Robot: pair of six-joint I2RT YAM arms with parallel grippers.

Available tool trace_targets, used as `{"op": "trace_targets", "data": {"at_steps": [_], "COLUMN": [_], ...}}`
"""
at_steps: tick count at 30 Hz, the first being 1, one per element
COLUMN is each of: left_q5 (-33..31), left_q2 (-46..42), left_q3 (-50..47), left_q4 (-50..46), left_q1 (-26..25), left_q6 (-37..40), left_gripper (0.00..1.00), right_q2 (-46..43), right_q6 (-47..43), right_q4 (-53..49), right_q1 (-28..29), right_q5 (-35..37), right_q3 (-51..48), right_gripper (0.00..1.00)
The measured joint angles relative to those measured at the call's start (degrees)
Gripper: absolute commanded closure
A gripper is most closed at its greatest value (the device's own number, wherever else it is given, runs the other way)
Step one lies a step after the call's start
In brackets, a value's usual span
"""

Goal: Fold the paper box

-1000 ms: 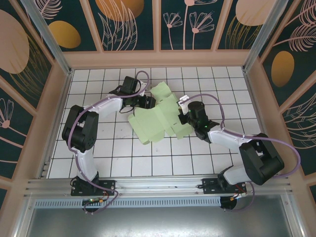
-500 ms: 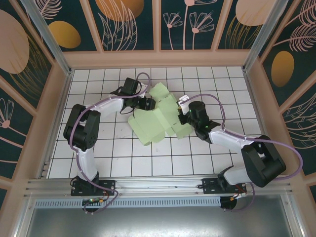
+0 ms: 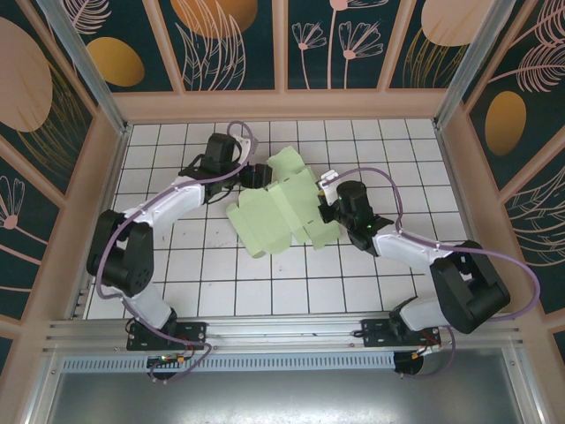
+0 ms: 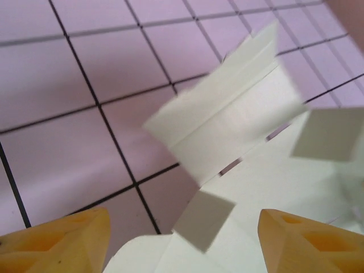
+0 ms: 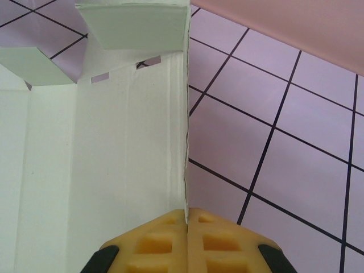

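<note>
One mint-green paper box (image 3: 281, 210) lies mid-frame, right gripper (image 3: 324, 212) clamping its right edge, left gripper (image 3: 261, 177) released beside its upper-left flap.

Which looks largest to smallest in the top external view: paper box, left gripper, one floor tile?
1. paper box, clearly largest.
2. left gripper, clearly larger than one tile; the gripper sits nearer the camera.
3. floor tile.

The left gripper (image 3: 262, 175) has risen beside the paper box's (image 3: 278, 215) far flap, jaws wider, elbow swung outward from the box, which shifted slightly
</note>
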Motion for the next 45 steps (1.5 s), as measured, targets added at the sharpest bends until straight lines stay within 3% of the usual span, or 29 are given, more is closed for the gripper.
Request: {"op": "trace_targets", "data": {"at_steps": [6, 10, 13, 17, 29, 41, 45], "left_q5": [-0.46, -0.55, 0.42, 3.52, 8.81, 5.97, 4.87], "left_q2": [-0.48, 1.60, 3.93, 7.13, 12.48, 17.94, 16.28], "left_q3": [-1.07, -1.20, -0.76, 0.11, 1.14, 4.42, 3.15], "left_q4": [1.20, 1.22, 1.11, 1.14, 1.68, 3.30, 4.59], "left_q1": [-0.31, -0.79, -1.62, -2.69, -3.80, -4.02, -4.13], "left_q6": [-0.35, 0.15, 0.66, 0.20, -2.38, -8.31, -8.98], "left_gripper": [0.39, 0.51, 0.68, 0.73, 0.69, 0.67, 0.59], "right_q2": [1.33, 1.79, 2.10, 2.56, 3.30, 3.28, 3.28], "right_q6": [0.00, -0.02, -0.02, 0.00, -0.02, -0.02, -0.07], "right_q4": [-0.04, -0.07, -0.07, -0.17, -1.55, -2.23, -2.45], "right_q1": [0.00, 0.04, 0.04, 0.07, 0.11, 0.44, 0.44], "right_q5": [0.00, -0.02, 0.00, 0.00, 0.02, -0.42, 0.13], "right_q3": [0.63, 1.11, 1.42, 1.77, 2.54, 3.10, 3.10], "right_gripper": [1.00, 1.00, 1.00, 1.00, 1.00, 1.00, 1.00]}}
